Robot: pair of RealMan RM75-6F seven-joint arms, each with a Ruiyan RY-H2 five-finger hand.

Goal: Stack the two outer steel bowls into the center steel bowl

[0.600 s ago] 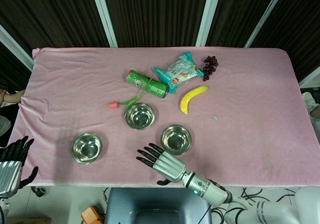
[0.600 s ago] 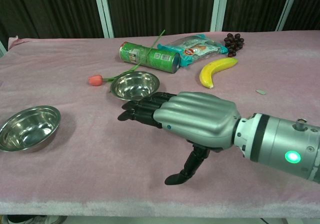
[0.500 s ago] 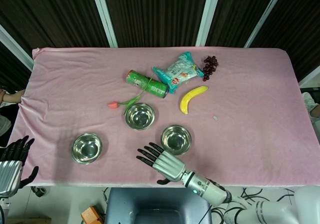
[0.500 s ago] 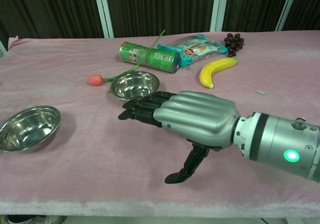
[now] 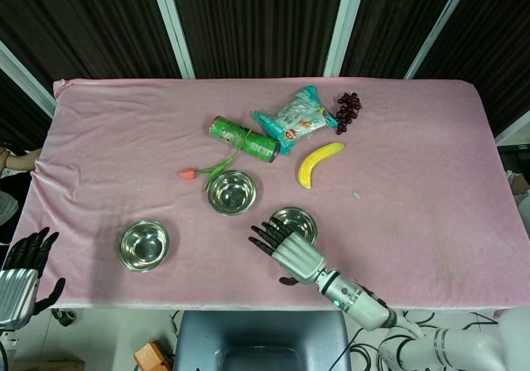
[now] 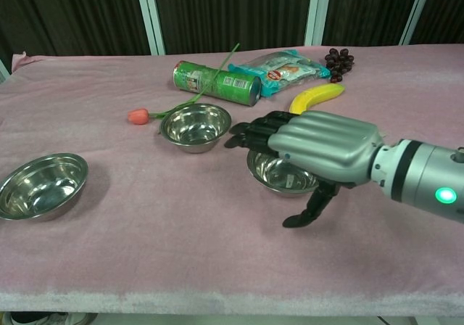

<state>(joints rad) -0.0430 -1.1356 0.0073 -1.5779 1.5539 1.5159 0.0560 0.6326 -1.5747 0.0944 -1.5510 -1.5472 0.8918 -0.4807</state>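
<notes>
Steel bowls lie in a row across the front half of the table (image 5: 414,122), none of them stacked yet. The right hand (image 6: 319,151) hovers with fingers spread and thumb hanging down, holding nothing, just over the right bowl (image 6: 279,174), which sits near the front edge. I judge the step in hand is the reach for this bowl.

Next, the hand must lower, take the rim, and carry the bowl to the center bowl (image 5: 231,192), a little further back. The left bowl (image 5: 144,244) waits near the front left corner. The left hand (image 5: 23,265) stays off that corner, open and empty.

A tulip (image 5: 192,173), a green can (image 5: 243,139), a snack bag (image 5: 296,117), a banana (image 5: 318,162) and grapes (image 5: 348,111) lie behind the bowls. The tulip lies just beside the center bowl; it could be brushed.
</notes>
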